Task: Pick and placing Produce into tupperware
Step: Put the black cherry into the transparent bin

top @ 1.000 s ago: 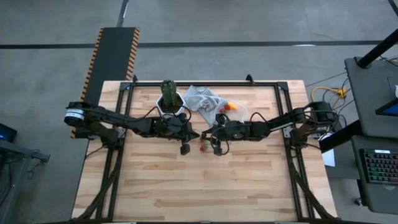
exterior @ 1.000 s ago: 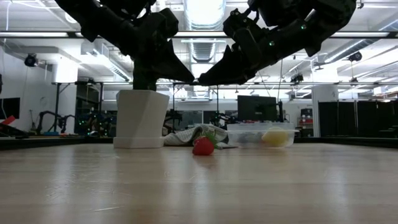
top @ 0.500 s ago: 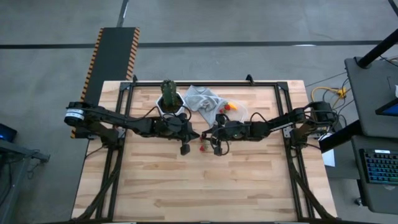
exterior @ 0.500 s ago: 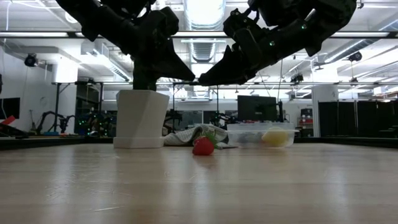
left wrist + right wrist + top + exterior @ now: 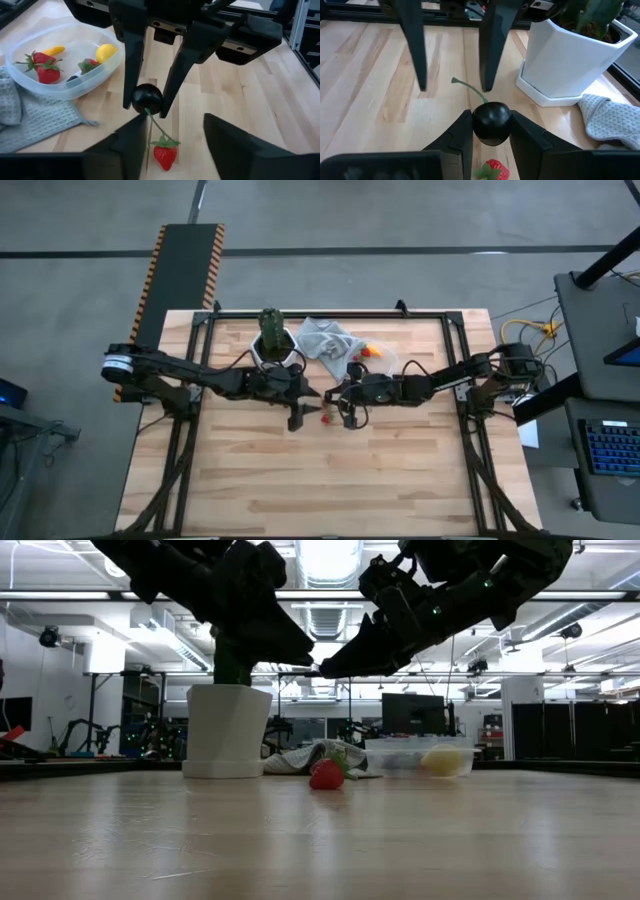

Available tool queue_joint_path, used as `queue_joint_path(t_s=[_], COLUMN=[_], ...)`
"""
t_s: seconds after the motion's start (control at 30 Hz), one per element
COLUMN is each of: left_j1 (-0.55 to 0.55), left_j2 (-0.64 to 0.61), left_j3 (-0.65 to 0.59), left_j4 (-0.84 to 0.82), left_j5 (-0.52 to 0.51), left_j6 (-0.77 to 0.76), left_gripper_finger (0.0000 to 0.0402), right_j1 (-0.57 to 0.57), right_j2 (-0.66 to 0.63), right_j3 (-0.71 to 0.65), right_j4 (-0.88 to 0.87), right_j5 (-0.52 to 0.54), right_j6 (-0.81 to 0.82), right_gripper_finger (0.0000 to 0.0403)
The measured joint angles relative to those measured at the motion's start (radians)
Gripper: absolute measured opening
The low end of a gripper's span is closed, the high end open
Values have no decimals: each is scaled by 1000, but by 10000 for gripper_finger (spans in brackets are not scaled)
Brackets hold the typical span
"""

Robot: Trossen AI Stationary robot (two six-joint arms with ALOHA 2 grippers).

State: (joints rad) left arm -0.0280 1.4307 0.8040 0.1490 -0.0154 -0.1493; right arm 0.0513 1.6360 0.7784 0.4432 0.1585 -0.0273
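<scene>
The pot [image 5: 276, 350] with its cactus [image 5: 269, 321] stands at the table's [image 5: 250, 480] far side, left of centre. Just in front, the left gripper [image 5: 306, 408] hangs above the table, fingers [image 5: 490, 45] spread wide and holding nothing. Facing it, the right gripper [image 5: 338, 406] pinches a dark cherry [image 5: 491, 120], green stem pointing at the left fingers. A strawberry [image 5: 326, 775] lies on the wood below the two. Behind, the cloth [image 5: 325, 340] lies beside the tupperware [image 5: 385, 360], which holds strawberries [image 5: 42, 67], a lemon [image 5: 106, 51] and an orange piece [image 5: 54, 50].
</scene>
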Motion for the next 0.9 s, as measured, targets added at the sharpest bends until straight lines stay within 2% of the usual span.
queue_joint_path(t_s=[0.17, 0.5, 0.77, 0.9], left_j1=[0, 0, 0, 0], left_j2=[-23, -165, -296, -324], left_j3=[-2, -4, -23, -25], left_j4=[-3, -74, -120, -137], left_j5=[0, 8, 8, 2], left_j6=[0, 9, 9, 9], left_gripper_finger=[218, 221, 221, 221], right_j1=[-3, -44, -113, -166], right_j2=[-5, -104, -274, -366], right_j3=[0, -1, -1, -1], right_j4=[-24, -185, -441, -594], right_j5=[10, 126, 199, 213], right_j6=[0, -8, -3, 21], right_gripper_finger=[92, 92, 92, 92])
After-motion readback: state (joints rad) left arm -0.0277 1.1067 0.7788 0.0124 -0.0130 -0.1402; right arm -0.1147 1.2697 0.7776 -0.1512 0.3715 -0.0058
